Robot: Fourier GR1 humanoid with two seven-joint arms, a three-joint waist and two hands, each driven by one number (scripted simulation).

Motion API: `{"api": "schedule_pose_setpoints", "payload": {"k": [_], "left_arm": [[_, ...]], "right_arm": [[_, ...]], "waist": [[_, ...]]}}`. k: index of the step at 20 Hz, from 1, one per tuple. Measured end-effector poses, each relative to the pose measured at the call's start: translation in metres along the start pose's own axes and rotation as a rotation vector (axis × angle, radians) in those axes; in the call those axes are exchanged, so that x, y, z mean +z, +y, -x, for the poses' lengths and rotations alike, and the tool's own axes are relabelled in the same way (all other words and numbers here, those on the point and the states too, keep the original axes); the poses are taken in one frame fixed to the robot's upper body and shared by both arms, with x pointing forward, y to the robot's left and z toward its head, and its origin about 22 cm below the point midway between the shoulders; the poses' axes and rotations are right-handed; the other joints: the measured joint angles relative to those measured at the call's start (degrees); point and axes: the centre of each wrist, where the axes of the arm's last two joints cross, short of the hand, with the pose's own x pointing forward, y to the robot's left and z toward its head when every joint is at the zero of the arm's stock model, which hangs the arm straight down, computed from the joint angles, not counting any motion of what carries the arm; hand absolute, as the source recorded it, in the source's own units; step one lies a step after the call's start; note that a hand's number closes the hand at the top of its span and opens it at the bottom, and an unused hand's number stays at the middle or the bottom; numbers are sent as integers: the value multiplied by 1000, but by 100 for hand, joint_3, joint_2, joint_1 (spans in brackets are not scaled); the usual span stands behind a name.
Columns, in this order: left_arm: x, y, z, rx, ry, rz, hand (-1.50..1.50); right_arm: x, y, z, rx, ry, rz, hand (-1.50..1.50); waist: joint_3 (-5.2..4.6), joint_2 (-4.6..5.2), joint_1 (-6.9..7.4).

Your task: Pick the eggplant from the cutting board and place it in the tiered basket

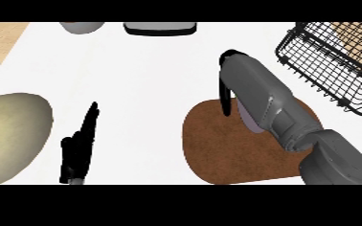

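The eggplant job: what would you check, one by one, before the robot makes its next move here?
1. Eggplant location: only a purplish sliver shows under the right forearm, over the cutting board. Ok.
2. Right hand grip on it: the forearm hides the fingers' hold. Cannot tell.
3. Eggplant lifted off the board: contact is hidden. Cannot tell.
4. Tiered basket position: at upper right, just beyond the board, its wire rim facing the arm. Ok.
5. Space inside the basket: only part of it is in view. Cannot tell.
6. Left hand: resting open at lower left, away from the board. Ok.
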Motion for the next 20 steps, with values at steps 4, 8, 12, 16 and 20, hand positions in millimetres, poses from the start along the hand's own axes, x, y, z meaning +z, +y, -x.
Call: {"api": "schedule_pose_setpoints", "payload": {"k": [4, 8, 12, 16, 20], "left_arm": [[0, 2, 1, 2, 1, -4, 0], [1, -3, 2, -2, -2, -10, 0], [1, -1, 3, -1, -2, -11, 0], [0, 1, 4, -3, 1, -3, 0], [-1, 0, 6, 2, 1, -5, 0]], "right_arm": [[-8, 0, 4, 3, 28, -32, -150], [-13, 1, 5, 0, 46, -63, -150], [-18, 7, 1, 2, 64, -80, -150], [-24, 13, 0, 14, 71, -89, 150], [-25, 17, -3, 26, 74, -69, 150]], "waist": [[0, -3, -13], [1, -11, -32], [2, -15, -41], [-3, -41, -52], [-20, -74, -59]]}}
